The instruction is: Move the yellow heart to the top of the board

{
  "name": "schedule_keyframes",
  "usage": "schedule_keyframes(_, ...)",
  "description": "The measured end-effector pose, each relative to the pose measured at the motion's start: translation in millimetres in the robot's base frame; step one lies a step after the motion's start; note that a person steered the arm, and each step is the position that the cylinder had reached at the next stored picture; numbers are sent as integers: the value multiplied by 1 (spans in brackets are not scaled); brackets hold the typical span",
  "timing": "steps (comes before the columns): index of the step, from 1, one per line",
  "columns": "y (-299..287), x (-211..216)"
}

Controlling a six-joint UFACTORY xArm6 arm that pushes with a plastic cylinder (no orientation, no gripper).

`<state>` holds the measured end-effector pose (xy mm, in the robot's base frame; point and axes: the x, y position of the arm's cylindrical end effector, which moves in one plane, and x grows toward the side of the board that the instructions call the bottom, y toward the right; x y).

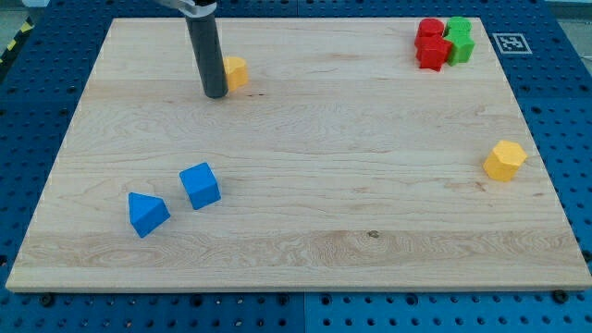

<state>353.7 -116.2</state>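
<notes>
Tip [215, 94] of the bare rod, no hand fitted so nothing spread or pinched, sits just left-below the yellow heart [235, 71], seemingly touching, in the table's [305, 240] upper-left part, short of the top edge; remaining push probably runs up-view.

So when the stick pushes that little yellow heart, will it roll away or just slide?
Probably slide. The yellow heart sits flat on the smooth wooden board, so rolling seems unlikely. It looks small and solid, likely light. My tip sits at its lower left edge, off-centre, so it may twist as it goes.
</notes>
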Motion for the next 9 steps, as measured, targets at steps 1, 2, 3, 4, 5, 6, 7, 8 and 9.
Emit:
schedule_keyframes(1, -13, 9)
schedule_keyframes(2, -7, -26)
schedule_keyframes(3, 11, -80)
schedule_keyframes(4, 8, -81)
schedule_keyframes(5, 2, -47)
schedule_keyframes(6, -4, -18)
schedule_keyframes(7, 34, -9)
schedule_keyframes(8, 88, -61)
schedule_keyframes(9, 91, -64)
